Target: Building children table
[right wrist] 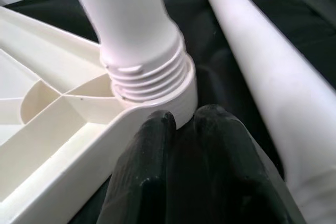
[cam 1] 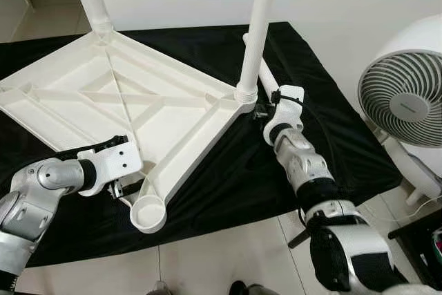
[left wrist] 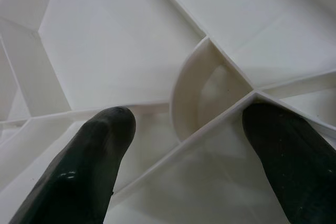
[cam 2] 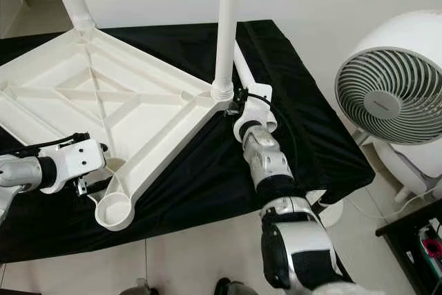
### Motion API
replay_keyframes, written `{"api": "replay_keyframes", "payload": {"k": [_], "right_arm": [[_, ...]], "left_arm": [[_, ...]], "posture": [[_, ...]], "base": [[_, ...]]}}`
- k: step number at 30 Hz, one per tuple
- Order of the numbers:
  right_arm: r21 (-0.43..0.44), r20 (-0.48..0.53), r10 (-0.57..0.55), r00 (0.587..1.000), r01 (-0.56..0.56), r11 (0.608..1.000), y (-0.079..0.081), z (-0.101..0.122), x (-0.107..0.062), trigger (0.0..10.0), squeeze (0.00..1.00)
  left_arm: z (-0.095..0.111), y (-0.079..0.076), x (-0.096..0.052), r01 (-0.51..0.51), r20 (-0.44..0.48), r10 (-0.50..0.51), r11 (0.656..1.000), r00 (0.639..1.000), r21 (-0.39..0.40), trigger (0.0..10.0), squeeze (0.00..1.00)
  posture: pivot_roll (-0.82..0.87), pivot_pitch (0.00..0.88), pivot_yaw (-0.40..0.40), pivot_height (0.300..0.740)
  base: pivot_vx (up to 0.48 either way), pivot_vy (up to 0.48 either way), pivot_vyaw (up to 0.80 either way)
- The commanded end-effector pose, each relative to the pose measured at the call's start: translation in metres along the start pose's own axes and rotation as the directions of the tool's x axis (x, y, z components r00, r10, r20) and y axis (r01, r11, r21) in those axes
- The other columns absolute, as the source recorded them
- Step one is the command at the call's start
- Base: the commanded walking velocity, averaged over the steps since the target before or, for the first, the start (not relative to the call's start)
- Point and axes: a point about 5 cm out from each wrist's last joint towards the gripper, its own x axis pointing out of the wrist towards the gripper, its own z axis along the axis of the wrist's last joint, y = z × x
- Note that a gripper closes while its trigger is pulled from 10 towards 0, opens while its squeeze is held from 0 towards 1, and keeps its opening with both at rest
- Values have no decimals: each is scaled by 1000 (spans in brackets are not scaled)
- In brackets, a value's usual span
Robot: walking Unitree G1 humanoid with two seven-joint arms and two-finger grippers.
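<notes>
The tabletop (cam 1: 103, 94) lay upside down. The loose leg (right wrist: 273, 72) lay lengthwise just beside the right gripper (right wrist: 184, 124), fingers together. The left gripper (left wrist: 184, 129), fingers apart, straddled a rib near the empty socket (cam 1: 148, 213).

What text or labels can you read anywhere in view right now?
Fan: there is a small mark on the centre hub, too small and blurred to read.
Tabletop, legs, both grippers: no text visible.
</notes>
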Motion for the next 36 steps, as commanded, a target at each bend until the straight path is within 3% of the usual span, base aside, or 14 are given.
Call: {"api": "replay_keyframes", "payload": {"k": [1, 11, 26, 33, 36], "right_arm": [[11, -22, 10, 1000, -9, 1000, 2, -5, 2, 10000, 0], [33, -88, 59, 994, -56, 998, 15, -10, 9, 10000, 0], [14, -134, 122, 983, -122, 992, 26, -12, 13, 10000, 0], [22, -128, 162, 978, -161, 987, 33, -8, 15, 10000, 0], [31, -110, 246, 963, -244, 969, 47, -1, 17, 10000, 0]], "left_arm": [[7, -9, 5, 62, 27, -62, 998, 998, 10, 10000, 0], [17, -16, 7, 77, 65, -78, 997, 995, 14, 10000, 0], [46, -49, 16, 126, 169, -118, 991, 979, -37, 10000, 0], [62, -47, 21, 102, 222, -85, 993, 971, -65, 10000, 0], [91, -38, 33, 52, 301, -24, 995, 953, -86, 10000, 0]], "posture": [[147, 148, -12, 740], [164, 151, -30, 740], [192, 149, -52, 740], [200, 150, -57, 740], [204, 152, -60, 740]], "base": [[0, 0, 0], [0, 0, 0], [0, 0, 0], [0, 0, 0], [0, 0, 0]]}}
